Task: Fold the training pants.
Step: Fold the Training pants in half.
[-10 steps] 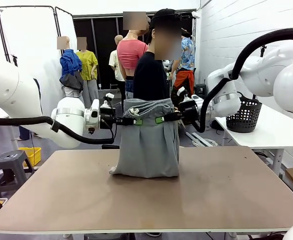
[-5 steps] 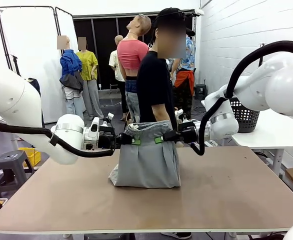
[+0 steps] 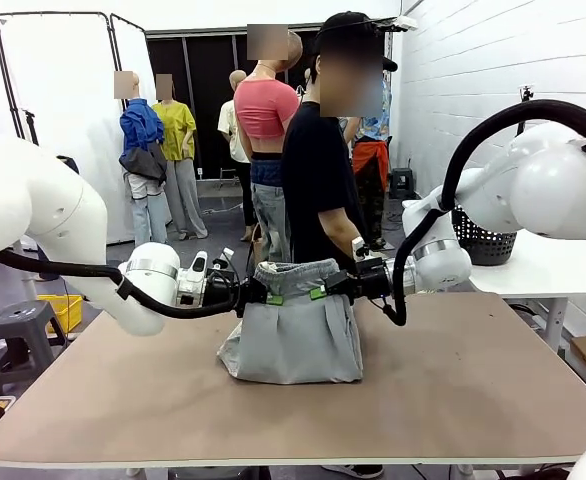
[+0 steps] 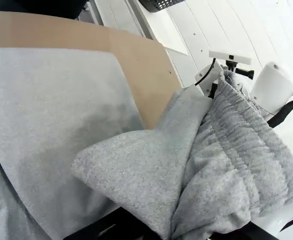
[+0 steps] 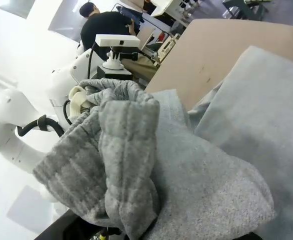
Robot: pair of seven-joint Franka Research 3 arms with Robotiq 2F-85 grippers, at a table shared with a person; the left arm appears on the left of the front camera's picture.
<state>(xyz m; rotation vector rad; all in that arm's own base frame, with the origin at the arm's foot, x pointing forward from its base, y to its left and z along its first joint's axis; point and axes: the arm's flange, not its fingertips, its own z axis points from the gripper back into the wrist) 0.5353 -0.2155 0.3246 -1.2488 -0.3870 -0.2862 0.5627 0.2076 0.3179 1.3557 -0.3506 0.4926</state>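
At the centre of the frame, grey pants (image 3: 293, 330) are held up by the waistband, the lower part resting on the table (image 3: 453, 400). The left gripper (image 3: 263, 297) and right gripper (image 3: 325, 292) are clamped shut on opposite waistband ends. A fold appears under way; the waistband would next be laid down flat. The fingertips are hidden by cloth.

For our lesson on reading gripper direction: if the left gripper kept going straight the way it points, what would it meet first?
The left gripper points across the table at the right gripper. Both are shut on the waistband of the training pants, so it would likely meet that bunched fabric first, then the other gripper.
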